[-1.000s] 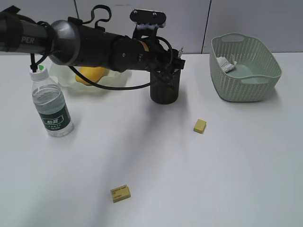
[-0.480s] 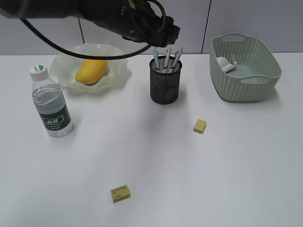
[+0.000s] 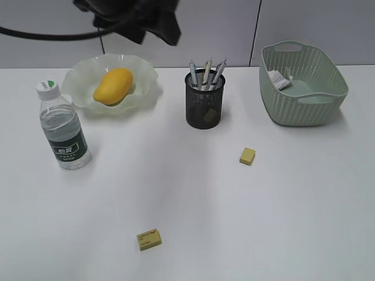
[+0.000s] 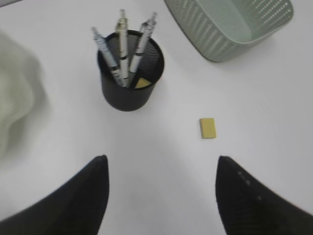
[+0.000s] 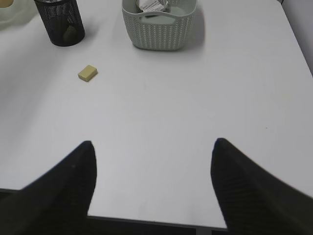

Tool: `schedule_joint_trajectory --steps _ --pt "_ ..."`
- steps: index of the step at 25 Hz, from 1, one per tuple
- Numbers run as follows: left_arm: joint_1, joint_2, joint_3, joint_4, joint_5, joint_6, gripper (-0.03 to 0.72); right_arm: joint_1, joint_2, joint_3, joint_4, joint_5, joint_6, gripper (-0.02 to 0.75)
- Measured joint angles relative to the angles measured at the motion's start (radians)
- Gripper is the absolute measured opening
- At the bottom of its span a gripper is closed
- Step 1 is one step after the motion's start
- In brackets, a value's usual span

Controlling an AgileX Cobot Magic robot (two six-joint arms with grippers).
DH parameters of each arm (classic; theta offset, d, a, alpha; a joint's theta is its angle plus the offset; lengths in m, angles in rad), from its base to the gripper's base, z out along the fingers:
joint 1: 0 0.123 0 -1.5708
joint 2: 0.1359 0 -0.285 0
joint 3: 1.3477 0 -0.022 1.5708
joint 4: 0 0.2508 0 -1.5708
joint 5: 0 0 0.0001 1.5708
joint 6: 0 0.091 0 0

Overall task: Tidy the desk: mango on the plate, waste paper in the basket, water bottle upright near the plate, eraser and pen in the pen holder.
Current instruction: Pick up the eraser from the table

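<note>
Since the earlier frames, left arm (image 3: 132, 20) has risen from over the pen holder (image 3: 204, 108) to the top edge of the exterior view. Left gripper (image 4: 161, 196): jaws spread wide, holding and touching nothing. Ahead of them stands the black metal-mesh cylinder with three pens (image 4: 122, 46) upright inside and a yellow eraser (image 4: 142, 83) at its bottom. A second yellow block eraser (image 4: 208, 128) lies on the smooth white desk (image 3: 234, 222) just ahead of the right-hand jaw. Right gripper (image 5: 151, 186): jaws likewise released and empty, above the bare desk edge; the same eraser lies ahead of its left jaw. Beyond sits the sage-green woven-pattern basket (image 5: 159, 29) containing crumpled printed waste paper (image 5: 152, 5). Exterior view: smooth oblong mango (image 3: 112, 86) on the translucent ruffled plate (image 3: 146, 76); clear water bottle (image 3: 63, 130) upright beside the plate; a third, labelled eraser (image 3: 149, 239) near the front.
</note>
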Motion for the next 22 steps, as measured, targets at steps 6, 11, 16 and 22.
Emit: schedule_joint_trajectory --steps 6,11,16,22 --pt "0.233 -0.061 -0.022 0.020 0.150 -0.023 0.518 0.000 0.000 0.000 0.000 0.000 0.000 0.571" --pt "0.400 -0.060 -0.022 0.122 0.266 -0.027 0.518 0.000 0.000 0.000 0.000 0.000 0.000 0.571" --pt "0.491 -0.060 -0.022 0.141 0.289 -0.027 0.518 0.000 0.000 0.000 0.000 0.000 0.000 0.571" --pt "0.531 -0.060 -0.022 0.164 0.337 -0.027 0.512 0.000 0.000 0.000 0.000 -0.001 0.000 0.571"
